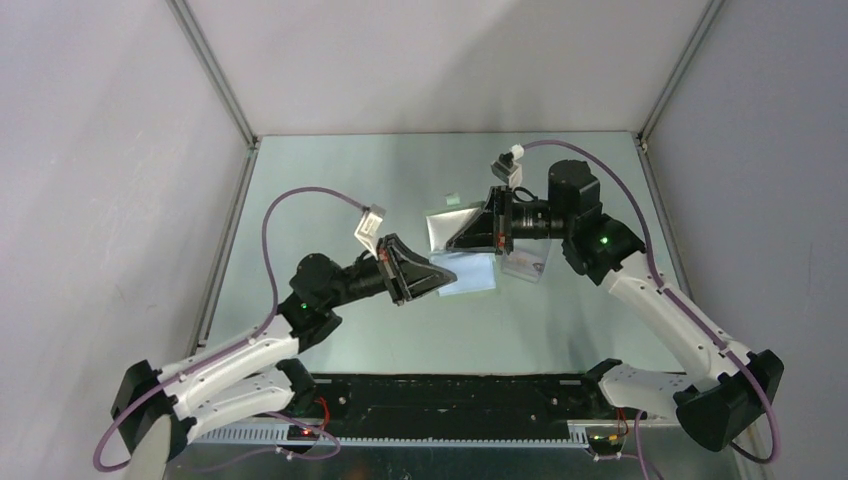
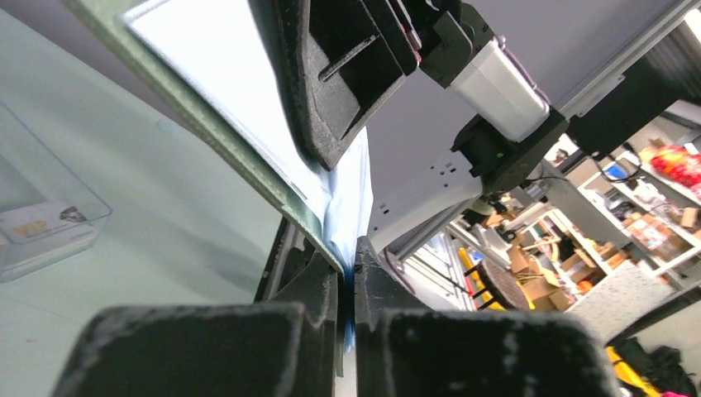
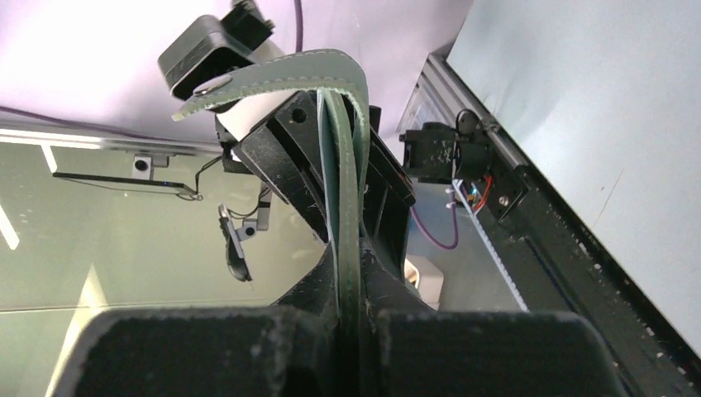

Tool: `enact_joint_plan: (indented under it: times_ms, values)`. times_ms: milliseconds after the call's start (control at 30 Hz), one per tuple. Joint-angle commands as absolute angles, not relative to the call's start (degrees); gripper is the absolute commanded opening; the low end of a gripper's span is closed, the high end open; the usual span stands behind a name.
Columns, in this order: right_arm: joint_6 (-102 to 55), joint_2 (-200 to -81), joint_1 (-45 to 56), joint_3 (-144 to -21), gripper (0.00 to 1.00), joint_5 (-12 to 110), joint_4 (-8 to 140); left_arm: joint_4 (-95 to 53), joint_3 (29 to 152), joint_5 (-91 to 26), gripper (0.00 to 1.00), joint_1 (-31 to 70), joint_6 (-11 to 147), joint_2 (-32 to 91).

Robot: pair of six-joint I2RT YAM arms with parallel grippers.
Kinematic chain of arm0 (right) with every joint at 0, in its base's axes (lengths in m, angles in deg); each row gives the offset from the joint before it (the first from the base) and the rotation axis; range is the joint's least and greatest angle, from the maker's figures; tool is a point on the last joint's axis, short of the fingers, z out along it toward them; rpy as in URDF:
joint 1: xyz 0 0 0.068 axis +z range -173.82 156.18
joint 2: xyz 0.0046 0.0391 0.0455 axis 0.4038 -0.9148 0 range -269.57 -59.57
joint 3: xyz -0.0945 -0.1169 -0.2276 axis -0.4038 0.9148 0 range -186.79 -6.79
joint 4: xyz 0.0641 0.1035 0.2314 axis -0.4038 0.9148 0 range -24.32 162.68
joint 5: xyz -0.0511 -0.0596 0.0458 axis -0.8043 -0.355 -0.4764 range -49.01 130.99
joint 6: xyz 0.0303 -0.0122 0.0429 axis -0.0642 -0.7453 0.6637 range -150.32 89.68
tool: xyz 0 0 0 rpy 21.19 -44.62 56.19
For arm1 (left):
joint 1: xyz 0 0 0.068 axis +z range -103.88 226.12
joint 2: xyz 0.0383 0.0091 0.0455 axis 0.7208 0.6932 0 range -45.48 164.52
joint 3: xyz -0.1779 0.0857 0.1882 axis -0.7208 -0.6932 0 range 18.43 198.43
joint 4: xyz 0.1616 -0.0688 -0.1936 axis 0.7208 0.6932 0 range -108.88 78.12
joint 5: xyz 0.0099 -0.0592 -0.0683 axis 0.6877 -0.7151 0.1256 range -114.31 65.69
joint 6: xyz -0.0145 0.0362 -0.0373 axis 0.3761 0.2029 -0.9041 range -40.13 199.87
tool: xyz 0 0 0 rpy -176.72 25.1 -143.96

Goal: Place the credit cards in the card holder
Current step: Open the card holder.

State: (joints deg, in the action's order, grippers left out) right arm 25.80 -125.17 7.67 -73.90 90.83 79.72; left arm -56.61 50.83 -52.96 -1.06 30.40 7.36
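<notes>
The card holder (image 1: pixel 438 226), grey outside and light blue inside, hangs above the table's middle between both grippers. My left gripper (image 1: pixel 445 272) is shut on its light-blue lower flap (image 2: pixel 351 190). My right gripper (image 1: pixel 452 243) is shut on the grey flap, whose folded edge shows in the right wrist view (image 3: pixel 273 78). The left jaws (image 2: pixel 354 273) and the right jaws (image 3: pixel 349 265) are both closed on thin wallet material. One pale printed credit card (image 2: pixel 41 225) lies inside the clear plastic case (image 1: pixel 525 265). I cannot tell whether a card sits in the holder.
The clear case stands on the table just right of the grippers, under the right wrist. The holder's closure strap sticks out behind it. Enclosure walls stand on the left, right and back; a black rail (image 1: pixel 450 395) runs along the near edge.
</notes>
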Motion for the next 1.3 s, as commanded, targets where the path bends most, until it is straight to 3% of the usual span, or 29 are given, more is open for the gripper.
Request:
enact_joint_plan:
  times_ms: [0, 200, 267, 333, 467, 700, 833, 1267]
  values:
    - [27.6, -122.4, 7.3, -74.8, 0.00, 95.2, 82.4, -46.6, 49.3, -49.0, 0.00, -0.4, 41.6, 1.2]
    - [27.5, -119.4, 9.1, -71.9, 0.00, 96.9, 83.2, -35.7, 52.7, -48.5, 0.00, -0.5, 49.0, 1.0]
    - [26.4, -118.9, 9.1, -71.7, 0.05, 97.5, 85.0, -34.3, 53.3, -49.1, 0.00, -0.4, 50.0, 1.4]
    - [25.1, -118.8, 9.1, -71.6, 0.17, 97.9, 86.8, -33.1, 53.7, -50.0, 0.00, -0.5, 50.5, 1.7]
    - [23.9, -119.0, 9.1, -71.6, 0.23, 99.8, 88.4, -32.6, 54.2, -51.5, 0.00, -0.4, 50.7, 1.9]
    - [21.8, -120.3, 9.7, -71.6, 0.20, 100.9, 89.9, -32.5, 55.1, -52.8, 0.00, -0.4, 50.0, 1.4]
    - [20.0, -121.3, 10.2, -71.6, 0.00, 100.8, 91.9, -32.4, 55.4, -53.0, 0.00, -0.5, 50.0, 1.2]
    - [18.3, -122.5, 15.1, -71.6, 0.00, 104.6, 92.8, -27.6, 55.4, -42.6, 0.00, -0.4, 53.6, -0.9]
